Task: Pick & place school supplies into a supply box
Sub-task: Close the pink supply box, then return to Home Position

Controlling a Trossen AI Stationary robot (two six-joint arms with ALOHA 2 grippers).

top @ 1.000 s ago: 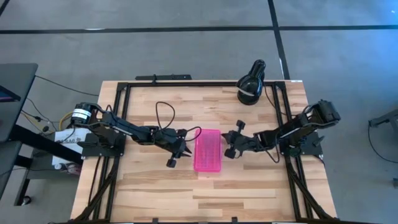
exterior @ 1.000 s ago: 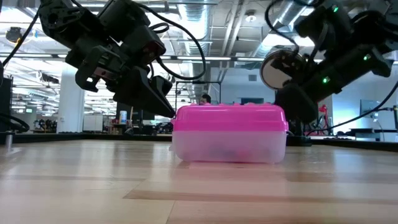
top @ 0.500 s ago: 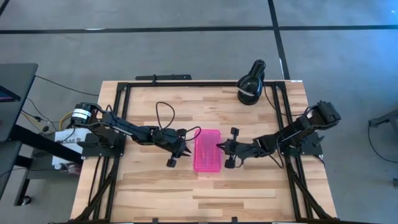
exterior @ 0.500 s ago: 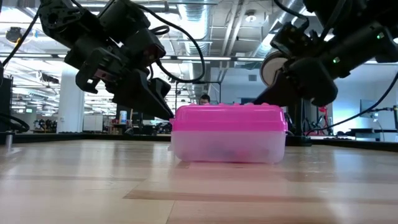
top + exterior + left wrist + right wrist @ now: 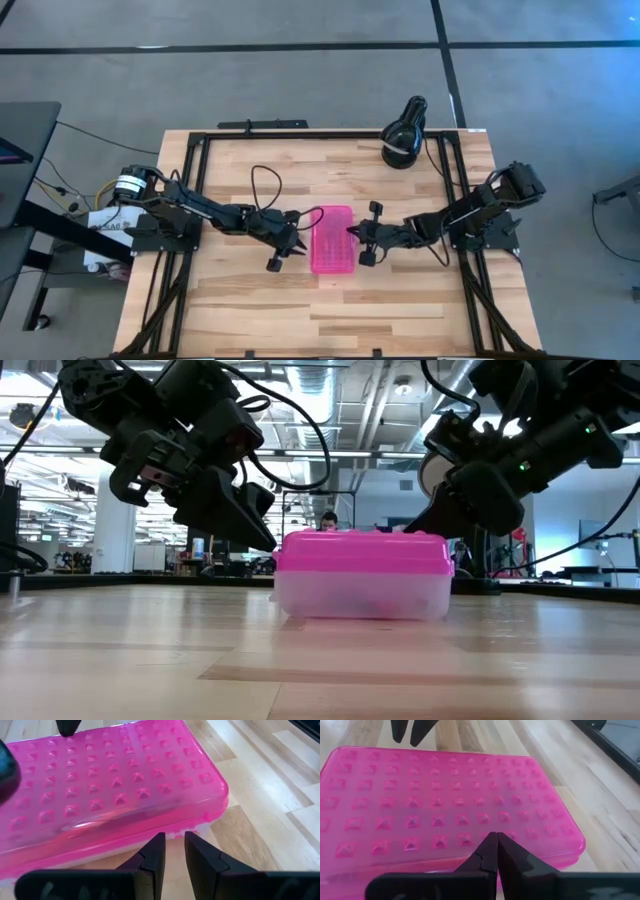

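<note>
Wood surface (image 5: 250, 300), ctr: supply box (image 5: 333, 240) lid down, left hand (image 5: 297, 245) at its 9 o'clock, narrow & empty, right hand (image 5: 351, 232) at 3, pinched closed, prob. bracing/pressing lid to latch.

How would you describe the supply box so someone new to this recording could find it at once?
On the wooden table, look at the middle, between the tips of the two dark arms. The supply box lies there shut: a small rectangular case with a hot pink studded lid over a clear base. The only other loose thing, a black rounded object, sits at the far edge.
</note>
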